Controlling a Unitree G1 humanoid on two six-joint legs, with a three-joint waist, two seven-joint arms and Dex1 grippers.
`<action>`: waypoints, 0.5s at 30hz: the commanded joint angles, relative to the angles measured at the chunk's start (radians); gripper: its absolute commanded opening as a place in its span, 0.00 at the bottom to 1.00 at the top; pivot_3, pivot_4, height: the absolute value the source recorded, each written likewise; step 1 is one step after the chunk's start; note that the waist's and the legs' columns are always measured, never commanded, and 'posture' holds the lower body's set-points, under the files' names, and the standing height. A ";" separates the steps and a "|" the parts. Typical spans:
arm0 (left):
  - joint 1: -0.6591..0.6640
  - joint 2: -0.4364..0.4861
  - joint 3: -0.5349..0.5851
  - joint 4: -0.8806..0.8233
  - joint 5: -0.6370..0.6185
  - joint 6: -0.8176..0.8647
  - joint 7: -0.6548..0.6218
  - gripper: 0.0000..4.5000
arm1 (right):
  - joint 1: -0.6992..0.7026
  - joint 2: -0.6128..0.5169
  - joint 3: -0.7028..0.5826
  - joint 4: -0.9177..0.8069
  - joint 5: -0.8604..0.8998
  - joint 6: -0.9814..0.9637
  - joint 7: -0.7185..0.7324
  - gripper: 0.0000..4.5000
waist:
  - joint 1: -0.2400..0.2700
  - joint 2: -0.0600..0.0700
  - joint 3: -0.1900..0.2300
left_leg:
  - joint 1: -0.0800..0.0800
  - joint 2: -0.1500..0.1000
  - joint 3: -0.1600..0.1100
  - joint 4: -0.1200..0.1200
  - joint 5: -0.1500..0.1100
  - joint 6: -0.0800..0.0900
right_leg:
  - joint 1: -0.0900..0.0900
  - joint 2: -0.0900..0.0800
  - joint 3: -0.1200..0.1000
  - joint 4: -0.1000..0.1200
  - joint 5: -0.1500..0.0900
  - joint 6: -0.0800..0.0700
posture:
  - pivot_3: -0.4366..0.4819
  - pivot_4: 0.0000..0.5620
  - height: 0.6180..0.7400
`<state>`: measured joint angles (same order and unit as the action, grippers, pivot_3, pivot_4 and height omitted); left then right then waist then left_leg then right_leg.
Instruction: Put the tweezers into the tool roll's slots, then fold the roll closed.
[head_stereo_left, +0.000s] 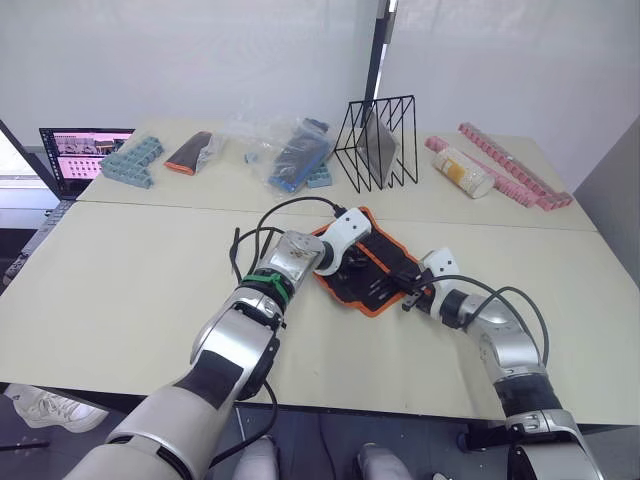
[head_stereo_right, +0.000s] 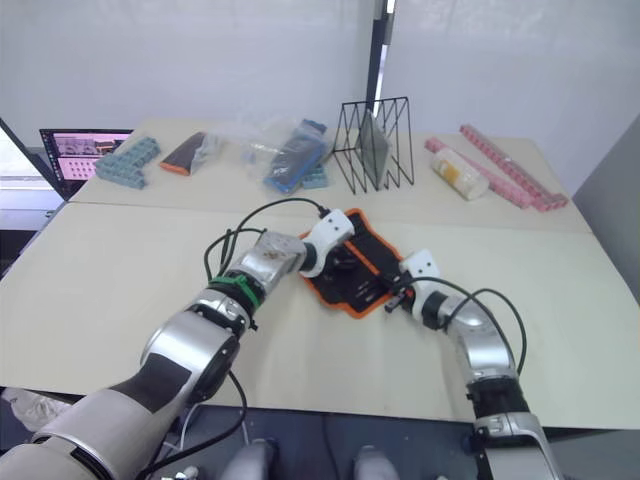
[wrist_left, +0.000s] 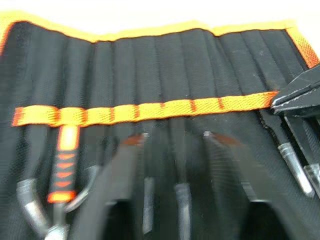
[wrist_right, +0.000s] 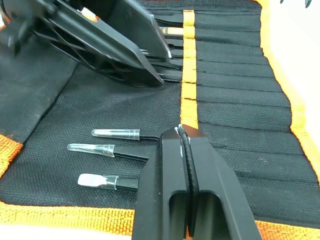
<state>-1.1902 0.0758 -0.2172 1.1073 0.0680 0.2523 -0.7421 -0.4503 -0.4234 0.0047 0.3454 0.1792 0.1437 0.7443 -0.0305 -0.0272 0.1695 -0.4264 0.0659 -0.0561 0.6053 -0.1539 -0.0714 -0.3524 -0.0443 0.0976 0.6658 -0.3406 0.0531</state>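
Observation:
The tool roll (head_stereo_left: 388, 258) lies unrolled in the middle of the table, black with orange trim and an orange band (wrist_left: 150, 109) across its slots. Several tweezers (wrist_right: 112, 133) sit in slots at one end, their clear-capped tips sticking out. My left gripper (head_stereo_left: 352, 262) hovers open just over the roll's left half, its fingers (wrist_left: 125, 190) spread above more slotted tools. My right gripper (wrist_right: 182, 134) is shut at the roll's right edge, its tips resting on the orange band beside the capped tweezers. I cannot make out anything between its fingers.
Along the back of the table are a black wire rack (head_stereo_left: 378, 143), clear bags of blue parts (head_stereo_left: 295, 152), a black-and-orange pouch (head_stereo_left: 190, 152), teal blocks (head_stereo_left: 132, 160), a jar (head_stereo_left: 463, 172) and pink strips (head_stereo_left: 515, 165). A laptop (head_stereo_left: 75, 155) sits far left.

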 joint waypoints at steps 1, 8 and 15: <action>0.044 0.091 0.012 -0.191 -0.009 0.087 -0.080 0.82 | -0.008 -0.008 0.000 0.042 -0.018 -0.007 -0.007 0.00 | -0.008 0.000 0.000 | 0.000 0.000 0.000 0.000 0.000 0.000 | 0.000 0.000 0.000 0.000 0.000 0.000 | 0.48 0.27 0.96; 0.233 0.275 0.125 -0.694 -0.119 0.352 -0.136 0.99 | -0.050 -0.016 -0.019 0.099 -0.001 -0.044 0.011 0.00 | -0.010 0.001 0.000 | 0.000 0.000 -0.001 0.001 0.000 0.000 | 0.000 0.000 0.000 0.002 0.000 0.000 | 0.48 0.27 0.96; 0.445 0.420 0.323 -1.022 -0.218 0.520 -0.043 0.99 | -0.082 -0.024 -0.010 0.177 -0.012 -0.080 0.043 0.00 | -0.012 0.001 0.000 | 0.001 0.000 -0.001 0.001 0.000 0.000 | 0.000 0.000 0.000 0.005 0.000 0.000 | 0.48 0.27 0.96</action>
<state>-0.7725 0.4690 0.0532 0.1644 -0.1264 0.7456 -0.8100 -0.5295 -0.4279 0.0064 0.4891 0.1796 0.0700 0.7851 -0.0422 -0.0262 0.1699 -0.4250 0.0665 -0.0572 0.6063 -0.1539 -0.0715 -0.3522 -0.0446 0.0975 0.6713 -0.3405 0.0529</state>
